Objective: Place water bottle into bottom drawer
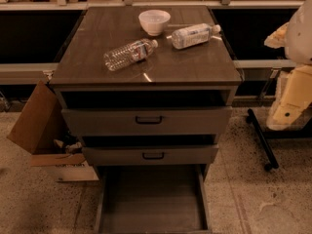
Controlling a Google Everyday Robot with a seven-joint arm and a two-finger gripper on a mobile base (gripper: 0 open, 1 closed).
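The water bottle (127, 54) lies on its side on the cabinet top (97, 48), left of centre, with its white cap pointing right and back. It has a ribbed clear body and a reddish-and-blue band near the neck. The bottom drawer (152, 201) is pulled out at floor level, and its flat dark floor holds nothing. My gripper (291, 104) is at the right edge of the view, beside the cabinet and higher than its top. It is well to the right of the bottle and holds nothing I can see.
A paler bottle with a wide white label (194, 35) and a white bowl (154, 22) sit at the back of the cabinet top. The two upper drawers (148, 120) stand slightly out. An open cardboard box (39, 126) is at the left, and a black wheeled leg (261, 138) at the right.
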